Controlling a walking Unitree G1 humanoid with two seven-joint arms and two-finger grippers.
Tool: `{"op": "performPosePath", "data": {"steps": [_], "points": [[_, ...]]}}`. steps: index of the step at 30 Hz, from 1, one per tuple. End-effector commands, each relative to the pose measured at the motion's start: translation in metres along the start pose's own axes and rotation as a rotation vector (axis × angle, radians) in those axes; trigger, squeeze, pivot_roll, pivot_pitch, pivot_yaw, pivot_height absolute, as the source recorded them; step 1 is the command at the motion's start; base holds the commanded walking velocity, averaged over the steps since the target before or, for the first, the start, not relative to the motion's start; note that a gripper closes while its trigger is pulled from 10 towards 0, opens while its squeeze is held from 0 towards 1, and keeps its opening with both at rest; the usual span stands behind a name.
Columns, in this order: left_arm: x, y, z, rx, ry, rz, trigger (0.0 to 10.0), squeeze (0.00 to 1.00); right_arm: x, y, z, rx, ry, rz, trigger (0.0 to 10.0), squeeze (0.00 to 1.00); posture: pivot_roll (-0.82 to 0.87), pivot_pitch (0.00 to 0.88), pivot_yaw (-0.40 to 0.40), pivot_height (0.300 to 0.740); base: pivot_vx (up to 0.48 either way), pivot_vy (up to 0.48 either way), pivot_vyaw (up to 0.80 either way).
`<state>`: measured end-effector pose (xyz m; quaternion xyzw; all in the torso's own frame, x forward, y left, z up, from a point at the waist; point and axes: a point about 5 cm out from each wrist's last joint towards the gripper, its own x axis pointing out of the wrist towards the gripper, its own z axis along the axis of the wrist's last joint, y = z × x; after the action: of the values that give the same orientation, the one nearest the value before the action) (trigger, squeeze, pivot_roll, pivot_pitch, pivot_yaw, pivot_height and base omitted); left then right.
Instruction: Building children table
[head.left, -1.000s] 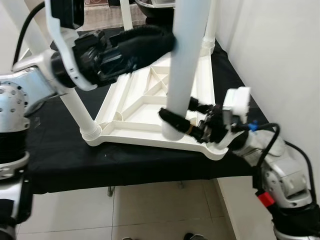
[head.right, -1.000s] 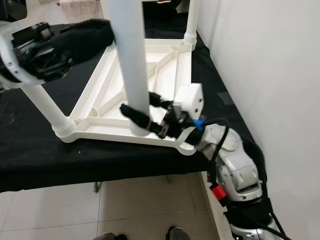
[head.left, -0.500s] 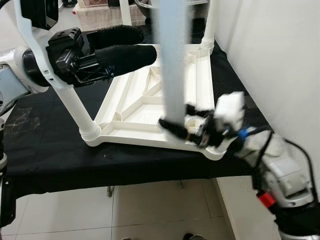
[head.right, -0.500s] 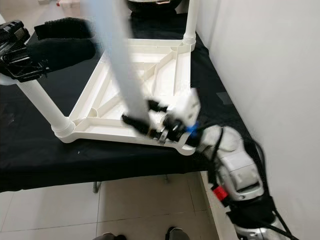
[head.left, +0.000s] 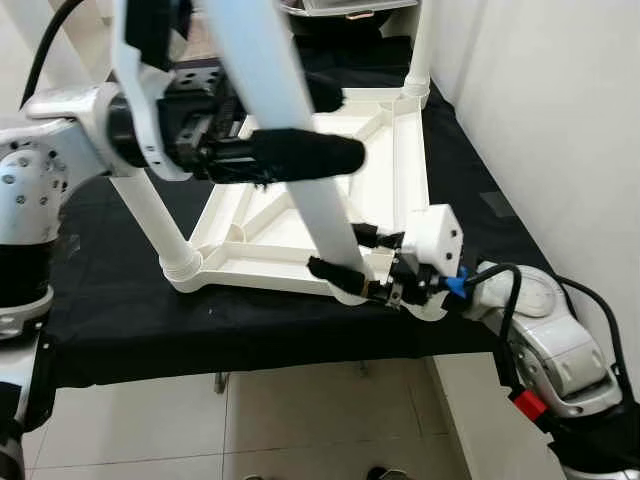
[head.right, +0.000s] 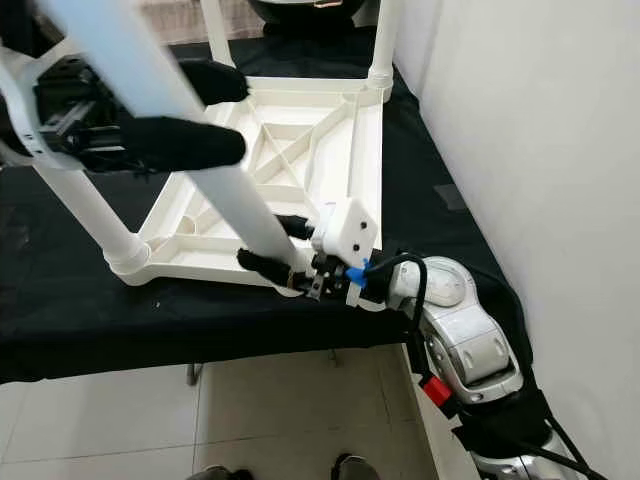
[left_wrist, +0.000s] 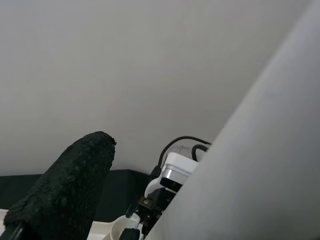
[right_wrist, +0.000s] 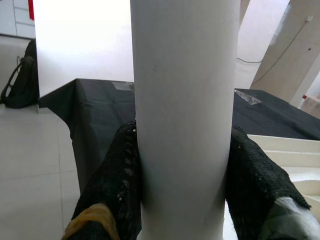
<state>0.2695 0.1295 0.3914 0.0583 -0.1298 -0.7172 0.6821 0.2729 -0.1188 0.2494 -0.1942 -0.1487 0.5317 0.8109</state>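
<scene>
A black cloth (head.left: 120, 300) is spread over the work surface and hangs over its front edge. A white wall (head.left: 560, 110) is seen along the right side, close beside the cloth. Pale floor tiles (head.left: 300, 420) with thin grout lines are laid below. At the bottom edge, two dark shoe tips (head.right: 345, 466) are glimpsed (cut off by the frame). A dark bag (right_wrist: 20, 82) is seen on the floor in the right wrist view.
</scene>
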Motion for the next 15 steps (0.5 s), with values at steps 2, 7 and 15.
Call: {"op": "performPosePath", "data": {"steps": [2,7,15], "points": [[0.003,0.000,0.002,0.053,0.030,-0.010,10.0,0.00,0.004,0.005,0.002,-0.020,-0.005,0.041,10.0,0.00,-0.03,0.165,0.048,0.740,0.000,0.000,0.00],[0.009,0.008,0.010,0.189,-0.011,0.045,0.0,0.00,0.007,-0.004,0.003,0.041,-0.032,-0.064,10.0,0.00,-0.03,0.170,0.048,0.740,0.000,0.000,0.00],[0.011,0.014,0.031,0.298,-0.122,0.119,0.0,0.00,0.010,-0.012,0.005,0.153,-0.097,-0.192,10.0,0.00,-0.03,0.172,0.040,0.740,0.000,0.000,0.00]]}}
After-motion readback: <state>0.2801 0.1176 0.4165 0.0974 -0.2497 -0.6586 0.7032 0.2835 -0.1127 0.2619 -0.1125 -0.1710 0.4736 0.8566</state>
